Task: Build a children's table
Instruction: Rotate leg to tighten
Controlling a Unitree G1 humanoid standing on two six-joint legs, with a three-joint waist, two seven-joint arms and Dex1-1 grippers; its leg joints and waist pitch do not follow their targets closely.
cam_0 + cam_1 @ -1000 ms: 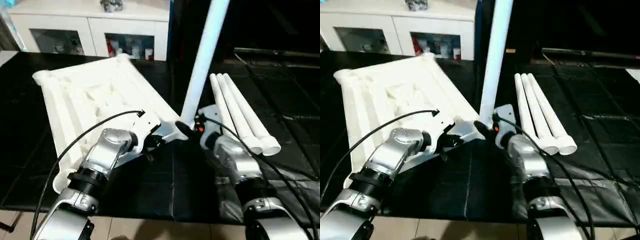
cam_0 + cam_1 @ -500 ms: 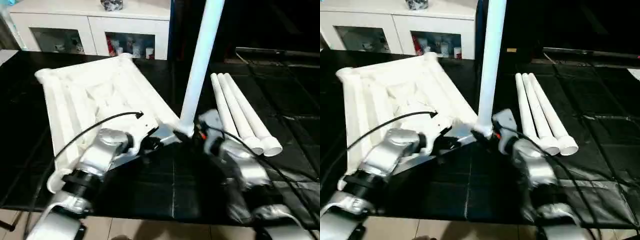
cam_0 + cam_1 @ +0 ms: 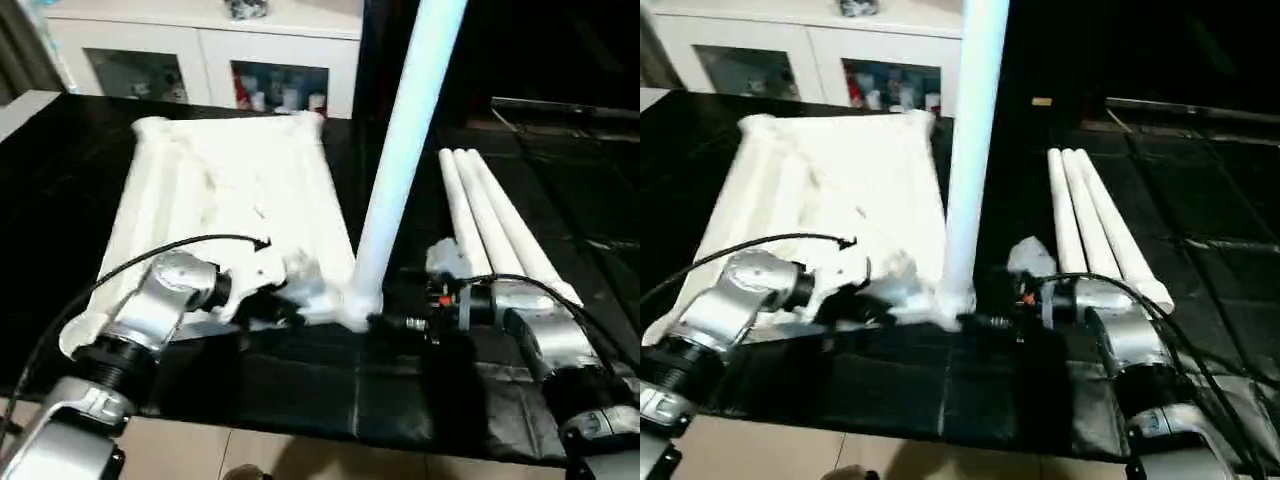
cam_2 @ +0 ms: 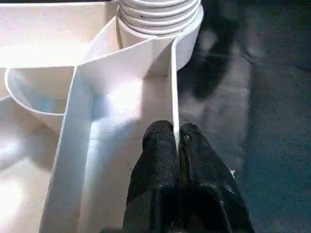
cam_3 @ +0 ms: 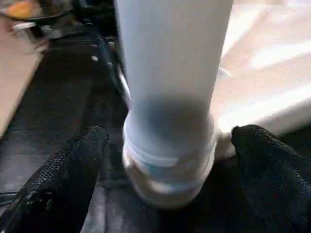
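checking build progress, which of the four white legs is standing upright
The leg at the tabletop's near right corner stands upright; the other three legs lie side by side on the black mat.

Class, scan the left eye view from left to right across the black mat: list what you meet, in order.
Left gripper → tabletop → upright leg → right gripper → three loose legs.

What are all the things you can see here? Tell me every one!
Table top: one, white, upside down on the black mat, ribbed underside up.
Upright leg: one, white, standing in the top's near right corner.
Loose legs: three, white, lying side by side on the mat, right of the top.
Mat: one, black, under everything.
Cabinet: one, white, glass doors, behind the mat.
Left gripper: one, black, jaws shut on a thin rib of the top.
Right gripper: one, black, jaws open either side of the upright leg's base.
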